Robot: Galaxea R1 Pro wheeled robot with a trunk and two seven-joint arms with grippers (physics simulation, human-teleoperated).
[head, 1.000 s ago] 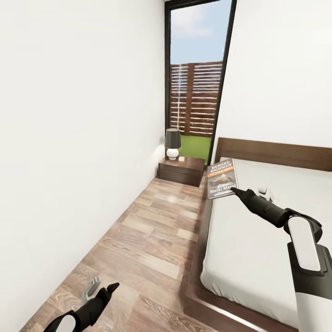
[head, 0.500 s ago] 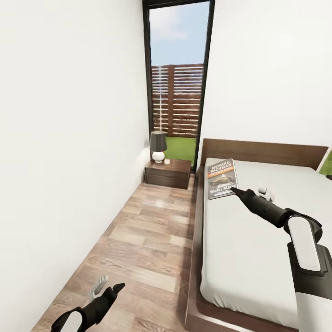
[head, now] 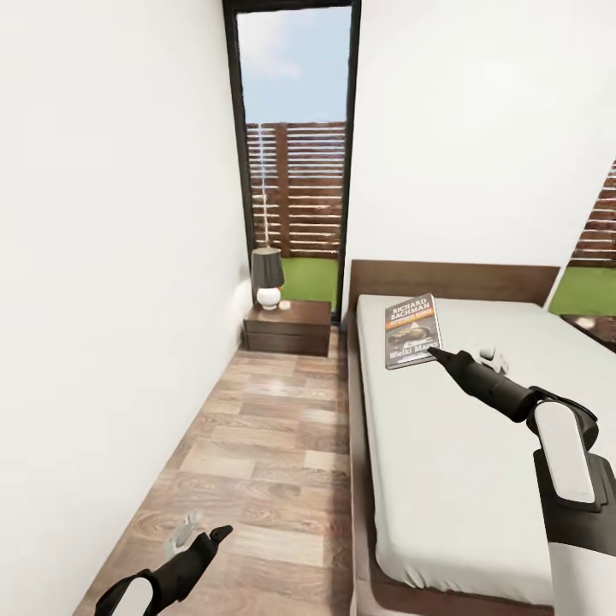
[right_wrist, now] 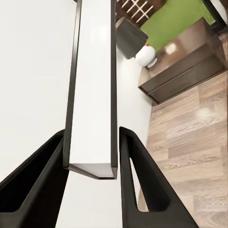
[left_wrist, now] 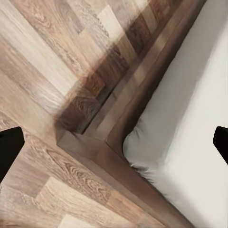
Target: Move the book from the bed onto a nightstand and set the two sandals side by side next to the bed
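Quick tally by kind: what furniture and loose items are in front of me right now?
Beds: 1
Nightstands: 2
Lamps: 1
Books: 1, held in the right gripper
Total: 5

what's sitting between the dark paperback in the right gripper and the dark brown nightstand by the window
Nothing visible. The right gripper holds the dark paperback book, and bare wood-plank floor leads to the dark brown nightstand. A black-shaded lamp takes its left side; the right is free.

head: high, down bedside aisle | wrists: close | shared: nightstand (head: 287,327), bed (left_wrist: 190,123)
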